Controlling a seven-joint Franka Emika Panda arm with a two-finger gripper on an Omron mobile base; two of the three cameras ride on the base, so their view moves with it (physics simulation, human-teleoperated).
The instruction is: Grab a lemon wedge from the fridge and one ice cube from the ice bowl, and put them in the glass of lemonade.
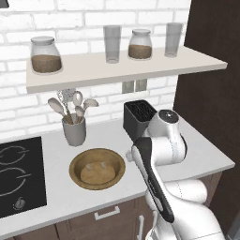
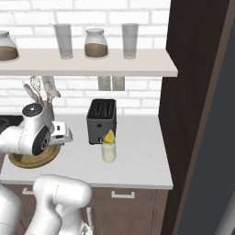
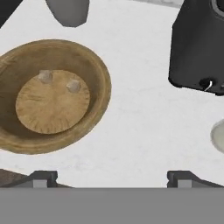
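- The claw (image 3: 112, 177) is standing with its two tips wide apart and nothing between them, hanging over bare white worktop (image 3: 144, 131) between the ice bowl (image 3: 98, 87) and the black toaster (image 3: 197, 48).
- Two small pale ice cubes (image 3: 73, 85) are lying on the bowl's floor, near each other but apart; the claw is sitting off to one side of them, not above.
- Risk: the cubes are small and probably slick, so jaws closing off-centre could be squirting one away or pinching both, when only one is wanted.
- Risk: a tip coming down on the sloped wooden wall could be tipping or shoving the bowl towards the grey utensil cup (image 1: 74, 130) just behind it.
- The glass of lemonade (image 2: 109, 150) is standing in front of the toaster, with the lemon wedge (image 2: 109, 137) already perched at its rim, so the fruit half looks done.
- Risk: the glass is narrow and the wedge is taking up part of its mouth; a careless drop could be bouncing the cube out, knocking the wedge off, or toppling the glass.
- The toaster is crowding that approach too.
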